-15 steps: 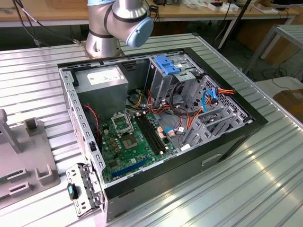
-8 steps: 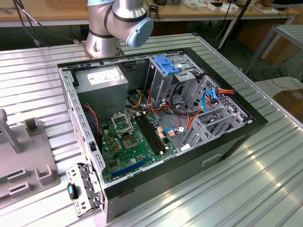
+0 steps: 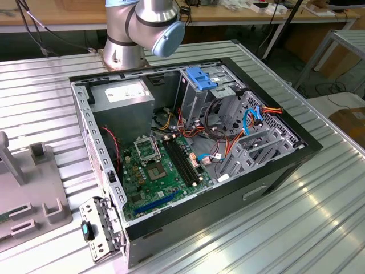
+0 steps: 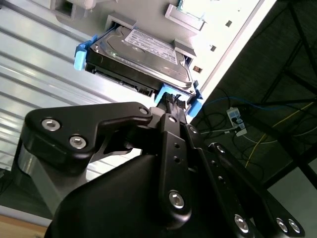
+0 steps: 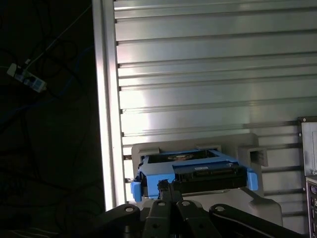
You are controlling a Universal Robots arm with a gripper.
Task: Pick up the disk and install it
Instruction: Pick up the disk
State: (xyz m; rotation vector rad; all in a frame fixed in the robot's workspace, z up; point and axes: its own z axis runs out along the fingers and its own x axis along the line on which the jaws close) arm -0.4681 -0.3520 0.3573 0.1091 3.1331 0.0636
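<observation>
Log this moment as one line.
phase: pickup | disk: seated in grey holder | pincer: at the disk's blue carrier end | computer case: open on ribbed table

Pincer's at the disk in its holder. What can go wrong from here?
The pincer sits at the blue carrier edge of the disk: a grip there may slip or tilt. The grey holder hugs the disk, so lifting may snag. Loose cables crowd the drive cage and may block insertion.
</observation>
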